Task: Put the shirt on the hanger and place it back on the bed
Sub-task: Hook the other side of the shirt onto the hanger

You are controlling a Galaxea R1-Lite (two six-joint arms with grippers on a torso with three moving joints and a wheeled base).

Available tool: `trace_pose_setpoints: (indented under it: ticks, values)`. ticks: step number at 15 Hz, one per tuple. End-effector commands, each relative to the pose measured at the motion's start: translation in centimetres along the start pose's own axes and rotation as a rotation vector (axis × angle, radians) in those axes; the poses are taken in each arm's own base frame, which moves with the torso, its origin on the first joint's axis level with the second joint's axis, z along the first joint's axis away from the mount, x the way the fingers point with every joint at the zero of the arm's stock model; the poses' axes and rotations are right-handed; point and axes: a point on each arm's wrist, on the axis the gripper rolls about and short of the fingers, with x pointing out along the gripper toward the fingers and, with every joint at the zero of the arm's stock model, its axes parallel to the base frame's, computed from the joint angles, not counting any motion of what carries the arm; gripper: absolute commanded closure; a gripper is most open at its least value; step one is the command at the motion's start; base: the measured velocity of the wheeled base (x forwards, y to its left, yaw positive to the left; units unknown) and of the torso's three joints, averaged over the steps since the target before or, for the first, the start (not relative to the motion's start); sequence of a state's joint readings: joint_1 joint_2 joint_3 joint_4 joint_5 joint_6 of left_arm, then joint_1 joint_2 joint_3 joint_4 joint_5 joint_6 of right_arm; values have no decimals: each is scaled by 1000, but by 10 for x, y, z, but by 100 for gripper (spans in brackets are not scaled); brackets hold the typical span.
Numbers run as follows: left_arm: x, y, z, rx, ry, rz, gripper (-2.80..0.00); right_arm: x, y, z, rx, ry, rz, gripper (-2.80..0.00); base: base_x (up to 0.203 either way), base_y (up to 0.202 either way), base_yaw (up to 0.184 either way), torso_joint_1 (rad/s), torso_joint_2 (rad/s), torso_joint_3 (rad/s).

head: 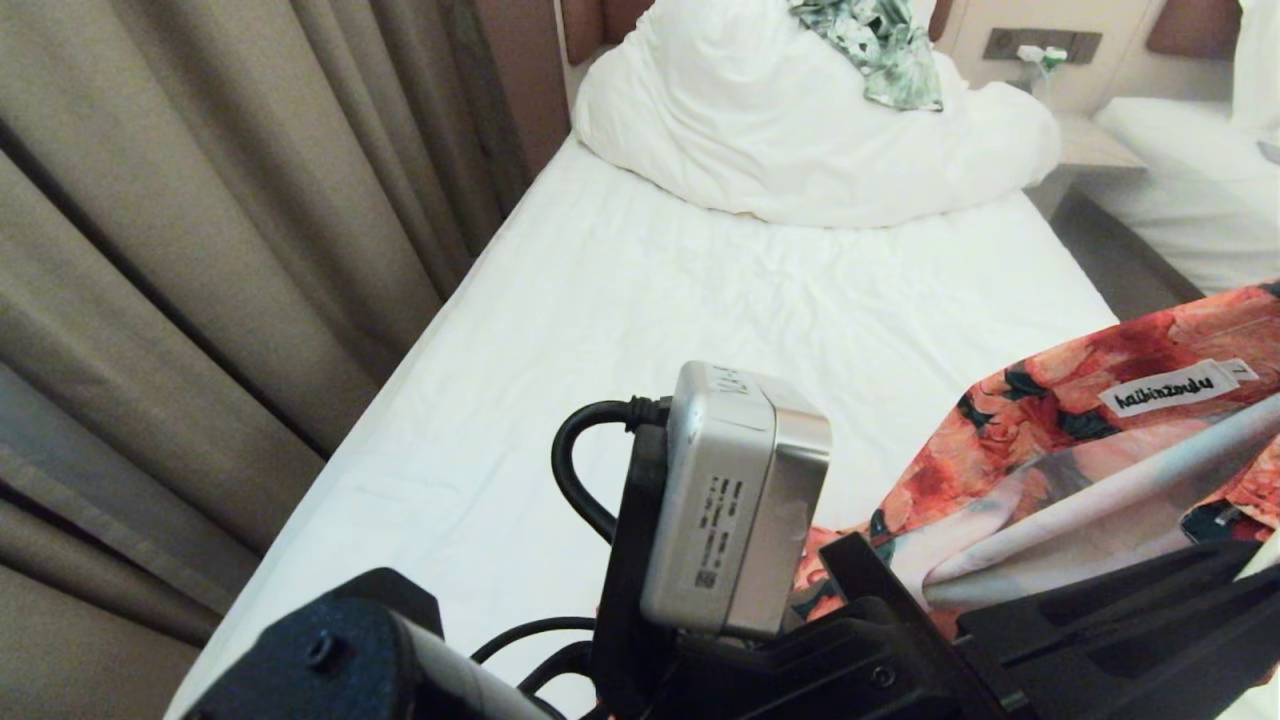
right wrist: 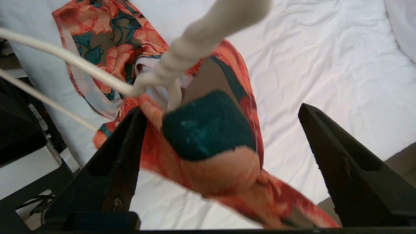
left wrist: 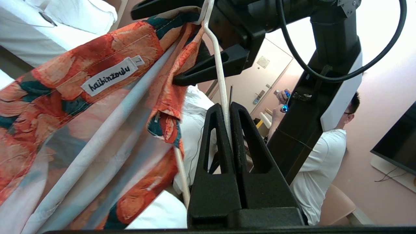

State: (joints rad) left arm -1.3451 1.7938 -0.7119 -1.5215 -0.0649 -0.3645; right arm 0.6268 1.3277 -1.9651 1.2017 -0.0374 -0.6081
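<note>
The bed (head: 700, 300) spreads white beneath the shirt (left wrist: 81, 107), which hangs in the air at its right edge, draped on the hanger (left wrist: 221, 81). The left pincer (left wrist: 230, 112) is clamped together on the hanger's wire. The right pincer (right wrist: 221, 130) stands wide apart, a fold of shirt between its fingers, brushing one.

White-sheeted bed (head: 640, 330), bunched duvet (head: 800, 140) (leaf-print garment (head: 885, 50) atop)

The shirt (left wrist: 65, 107) is thin printed cloth (almost sheer); the hanger (left wrist: 221, 81) smooth, matt cream; the left gripper (left wrist: 229, 110) rough matt black plastic; the bed (head: 650, 330) creased white cotton.
</note>
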Motion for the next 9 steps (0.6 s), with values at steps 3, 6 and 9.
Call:
trace_pose_setpoints:
  ticks: [3,6,9]
  values:
    - [0,1,1,1,-7,-1,0,5,-1,1,-2,8,8,0,0,0,0,0,0,0]
    - [0,4,1,5,-6,4,0,6,-1,1,1,11,9,0,0,0,0,0,0,0]
    - [0,9,2,14,-8,17,0,7,0,0,3,16,13,0,0,0,0,0,0,0]
